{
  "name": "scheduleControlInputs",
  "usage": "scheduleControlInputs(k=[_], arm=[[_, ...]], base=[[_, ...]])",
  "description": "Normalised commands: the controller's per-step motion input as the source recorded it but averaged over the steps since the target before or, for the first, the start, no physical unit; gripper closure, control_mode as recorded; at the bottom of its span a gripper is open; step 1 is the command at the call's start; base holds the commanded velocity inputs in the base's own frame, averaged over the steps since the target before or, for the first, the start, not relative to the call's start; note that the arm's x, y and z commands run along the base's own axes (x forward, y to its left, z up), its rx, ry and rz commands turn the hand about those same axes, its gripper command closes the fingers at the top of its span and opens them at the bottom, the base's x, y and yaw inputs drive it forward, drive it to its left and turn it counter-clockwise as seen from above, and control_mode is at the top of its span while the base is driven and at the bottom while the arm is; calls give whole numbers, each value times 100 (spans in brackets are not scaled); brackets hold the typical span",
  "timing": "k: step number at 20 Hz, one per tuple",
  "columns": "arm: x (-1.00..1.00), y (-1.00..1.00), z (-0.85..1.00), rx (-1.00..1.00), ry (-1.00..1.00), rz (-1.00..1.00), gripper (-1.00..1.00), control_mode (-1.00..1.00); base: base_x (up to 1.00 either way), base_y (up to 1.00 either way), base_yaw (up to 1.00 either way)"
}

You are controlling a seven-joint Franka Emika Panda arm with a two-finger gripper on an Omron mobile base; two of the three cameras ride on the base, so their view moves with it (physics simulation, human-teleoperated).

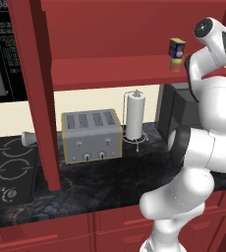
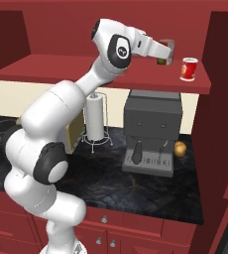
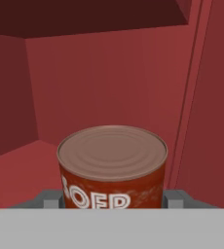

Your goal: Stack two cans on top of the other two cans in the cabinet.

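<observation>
The gripper [image 2: 164, 53] is clamped on the dark red can [image 3: 111, 165]. In the hand view the can stands upright between the jaws, a grey finger [image 3: 175, 198] pressed to each side, its flat lid level and its long axis vertical, crosswise to the reach of the hand. The coming move turns on the red-and-white can [image 2: 189, 68], which stands upright on the shelf of the cabinet [image 2: 61, 74], off to one side of the jaws towards the cabinet's end wall and lower than them. The held can looks to be raised off the shelf, its base about level with that can's lid, so it likely needs a sideways shift and then a short drop. On the other side of the jaws, the blue can [image 1: 177, 47] sits on the tan can [image 1: 175, 65], so one stack appears done. The arm stands tall, elbow bent, with the hand reaching level into the cabinet.
</observation>
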Motion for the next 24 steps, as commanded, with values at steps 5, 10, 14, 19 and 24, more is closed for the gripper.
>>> scheduleControlInputs(k=[5, 10, 14, 19, 24], arm=[[5, -13, 0, 0, 0, 0, 100, -100], [9, -8, 0, 0, 0, 0, 100, -100], [6, -7, 0, 0, 0, 0, 100, -100], [0, -6, 0, 0, 0, 0, 100, -100], [0, -5, 0, 0, -2, 0, 100, -100]], base=[[0, 0, 0], [0, 0, 0], [0, 0, 0], [0, 0, 0], [0, 0, 0]])
